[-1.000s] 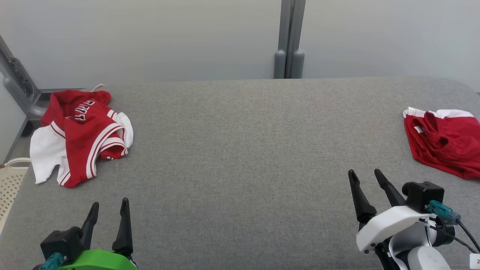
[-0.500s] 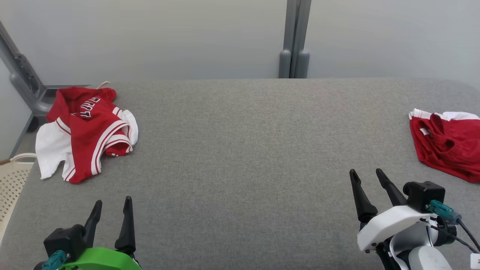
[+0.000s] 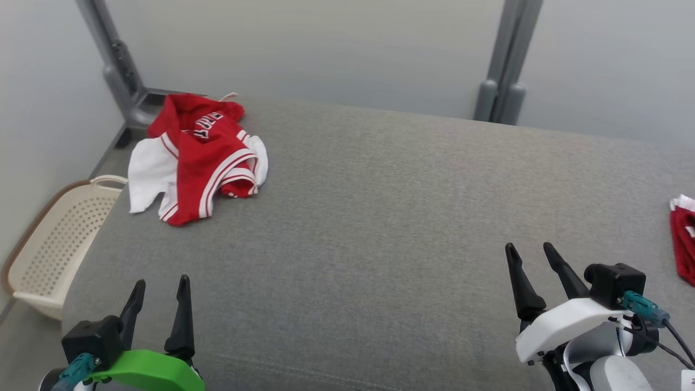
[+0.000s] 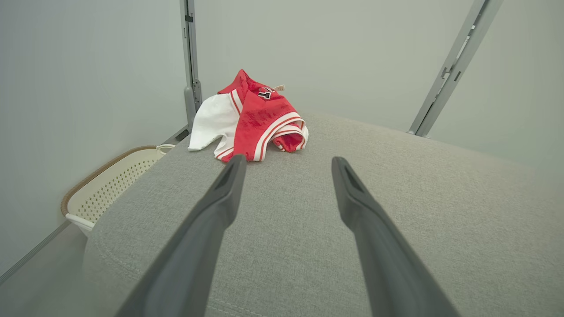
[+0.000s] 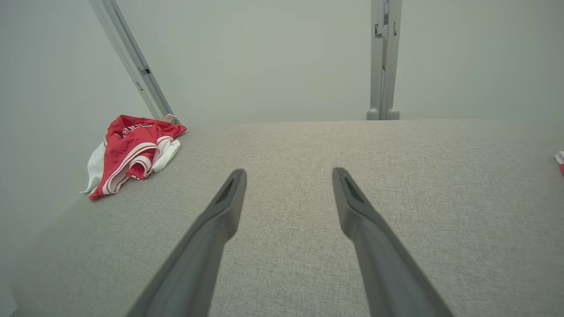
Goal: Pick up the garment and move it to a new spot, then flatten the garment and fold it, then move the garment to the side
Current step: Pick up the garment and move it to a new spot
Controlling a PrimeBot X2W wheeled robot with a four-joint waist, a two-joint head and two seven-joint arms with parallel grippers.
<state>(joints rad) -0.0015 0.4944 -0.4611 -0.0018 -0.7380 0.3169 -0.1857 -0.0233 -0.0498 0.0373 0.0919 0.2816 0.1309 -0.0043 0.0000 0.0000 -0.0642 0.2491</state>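
Grey woven fabric covers the whole bench (image 3: pixel 380 217), with pale wall panels (image 3: pixel 326 49) and grey metal uprights (image 3: pixel 504 65) behind it. At the upper left of the head frame lies the garment (image 3: pixel 201 157) — a crumpled red piece with white stripes, a white panel and dark lettering near its top. It is bunched close to the bench's far left corner, and neither tool touches it. Below it at the left edge, down off the bench, stands a cream perforated basket (image 3: pixel 49 244) with a brown rim. The left tool (image 3: pixel 162 280), on its green mount, sits at the lower left with its jaws spread apart and nothing between them; in its wrist frame the garment shows just above the left fingertip, well beyond it. The right tool (image 3: pixel 528 246) at the lower right is likewise parted and empty, over bare fabric. A second red cloth (image 3: pixel 685 239) peeks in at the right edge.
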